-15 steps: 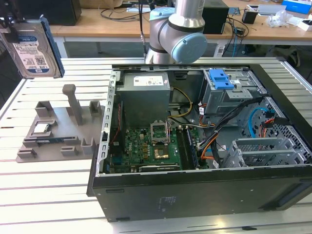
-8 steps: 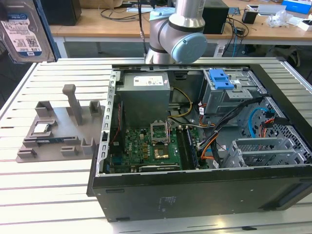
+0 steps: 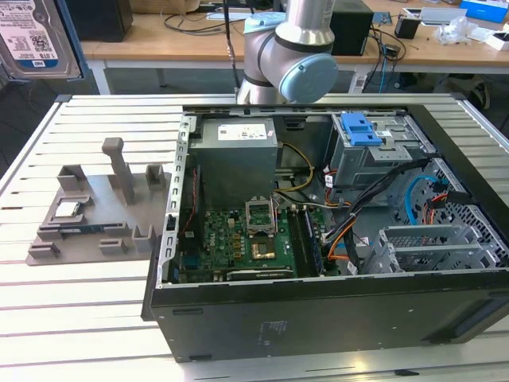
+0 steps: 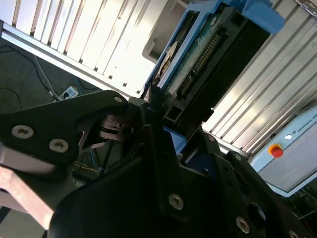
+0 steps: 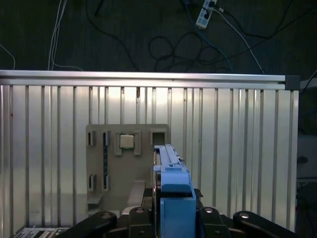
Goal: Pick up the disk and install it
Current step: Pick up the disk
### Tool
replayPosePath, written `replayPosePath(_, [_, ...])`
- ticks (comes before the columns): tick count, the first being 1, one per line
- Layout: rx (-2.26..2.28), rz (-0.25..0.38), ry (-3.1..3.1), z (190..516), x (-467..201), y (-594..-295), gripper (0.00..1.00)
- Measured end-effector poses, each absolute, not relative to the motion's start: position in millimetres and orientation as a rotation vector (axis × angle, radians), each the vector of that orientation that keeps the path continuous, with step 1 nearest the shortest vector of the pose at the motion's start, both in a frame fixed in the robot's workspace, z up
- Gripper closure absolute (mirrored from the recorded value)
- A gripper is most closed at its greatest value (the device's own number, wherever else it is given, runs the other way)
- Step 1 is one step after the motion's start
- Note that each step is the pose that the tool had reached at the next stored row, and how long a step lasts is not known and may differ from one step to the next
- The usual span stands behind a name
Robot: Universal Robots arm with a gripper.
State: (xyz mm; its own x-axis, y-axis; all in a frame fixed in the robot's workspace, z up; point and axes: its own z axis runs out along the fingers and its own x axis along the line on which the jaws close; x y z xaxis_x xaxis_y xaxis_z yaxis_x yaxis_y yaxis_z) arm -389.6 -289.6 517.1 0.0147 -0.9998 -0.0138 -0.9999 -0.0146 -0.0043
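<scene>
The gripper (image 5: 173,214) is closest in both wrist views. Its black fingers (image 4: 154,111) are pressed against the disk (image 5: 171,173) and pinch it from two sides. The disk is therefore in the gripper, lifted free of the table and touching nothing else. In the first wrist view it is seen edge-on, with its blue rail toward the camera. In the second wrist view the disk (image 4: 198,54) shows its green circuit side and a row of connector pins, with blue plastic along its edges.

Beyond the disk, in the first wrist view, the grey holder (image 5: 148,131) lies on the slatted aluminium table (image 5: 237,148). A small square silver chip (image 5: 127,142) sits in one of its pockets. Farther away are the dark floor, loose cables and a white power strip (image 5: 204,15).

In the exterior view, the open computer case (image 3: 318,318) lies on the table (image 3: 79,318), nearest to the camera. Inside it are the green motherboard (image 3: 238,239), the grey power supply (image 3: 235,155) and a silver drive cage (image 3: 374,163) with a blue latch (image 3: 359,129) on top. The grey holder (image 3: 87,231) with the chip (image 3: 66,210) is at the exterior view's left of the case. Behind the case stands the robot arm (image 3: 290,56). The disk (image 3: 32,36) hangs high at the exterior view's left, well apart from the case, with its white-and-blue label facing the camera. Wooden desks (image 3: 199,40) stand farthest away.
</scene>
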Motion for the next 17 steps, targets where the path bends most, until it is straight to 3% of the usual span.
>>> replayPosePath(17, [-2.230, 0.011, 2.197, 517.0, -318.8, -290.3, 0.63])
